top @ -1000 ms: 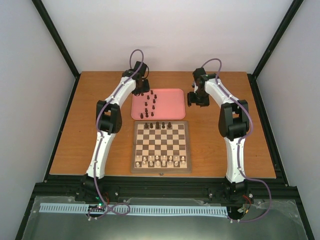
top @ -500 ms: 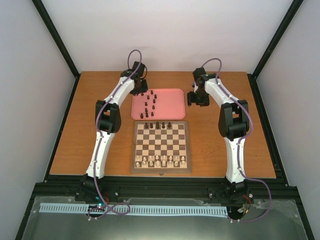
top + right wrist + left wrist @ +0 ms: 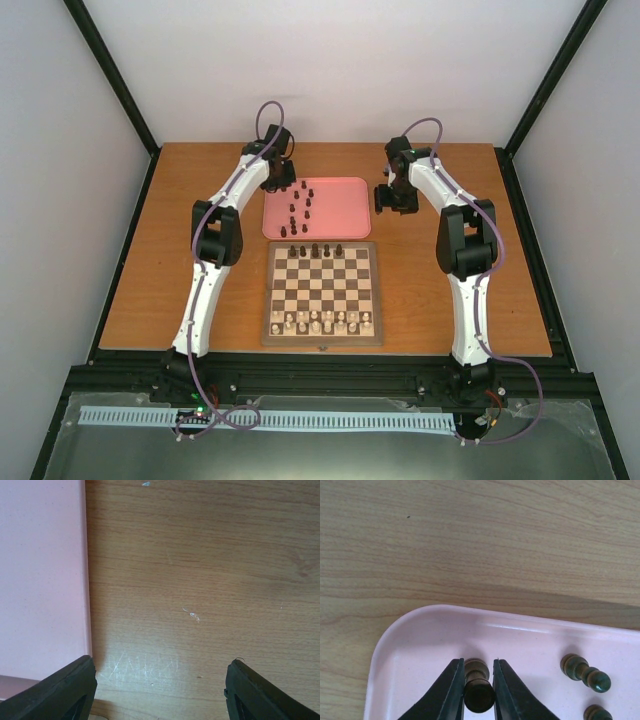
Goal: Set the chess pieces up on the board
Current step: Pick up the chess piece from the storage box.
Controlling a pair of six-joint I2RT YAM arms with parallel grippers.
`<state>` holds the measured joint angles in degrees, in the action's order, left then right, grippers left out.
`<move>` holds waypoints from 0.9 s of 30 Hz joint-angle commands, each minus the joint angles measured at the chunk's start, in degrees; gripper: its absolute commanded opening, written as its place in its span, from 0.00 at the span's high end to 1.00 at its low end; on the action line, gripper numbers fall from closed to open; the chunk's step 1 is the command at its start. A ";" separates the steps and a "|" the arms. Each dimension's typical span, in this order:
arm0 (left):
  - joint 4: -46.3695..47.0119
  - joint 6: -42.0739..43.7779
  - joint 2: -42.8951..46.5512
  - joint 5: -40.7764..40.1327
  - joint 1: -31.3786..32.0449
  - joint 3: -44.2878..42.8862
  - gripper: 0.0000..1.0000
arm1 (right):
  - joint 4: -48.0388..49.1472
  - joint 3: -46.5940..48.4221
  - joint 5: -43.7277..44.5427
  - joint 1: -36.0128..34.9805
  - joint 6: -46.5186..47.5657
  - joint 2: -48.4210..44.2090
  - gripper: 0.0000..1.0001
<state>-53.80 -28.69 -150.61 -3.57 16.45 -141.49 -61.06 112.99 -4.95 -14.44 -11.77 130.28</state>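
Inside left tool [image 3: 477,664]: dark chess piece [image 3: 479,694]

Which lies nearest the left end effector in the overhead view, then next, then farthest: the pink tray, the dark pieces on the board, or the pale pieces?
1. Pink tray, beneath the left end effector, which is closed on a dark piece there.
2. Dark pieces on the board, in its far row.
3. Pale pieces, in its two nearest rows.
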 commanded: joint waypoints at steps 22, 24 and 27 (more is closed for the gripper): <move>-6.16 5.85 22.40 -1.82 -0.54 15.62 0.95 | 1.47 -4.74 -0.25 0.37 0.00 -4.10 0.29; -6.11 6.13 28.00 -0.94 -0.21 22.18 0.95 | 1.90 -5.98 -0.28 0.37 -0.01 -4.99 0.29; -5.03 6.07 37.63 -0.27 0.86 34.46 0.96 | 2.47 -7.62 -0.14 0.30 -0.09 -6.25 0.29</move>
<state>-58.15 -24.05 -123.22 -4.71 16.53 -117.69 -59.92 107.15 -5.17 -14.44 -11.79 128.66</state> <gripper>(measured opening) 0.136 0.708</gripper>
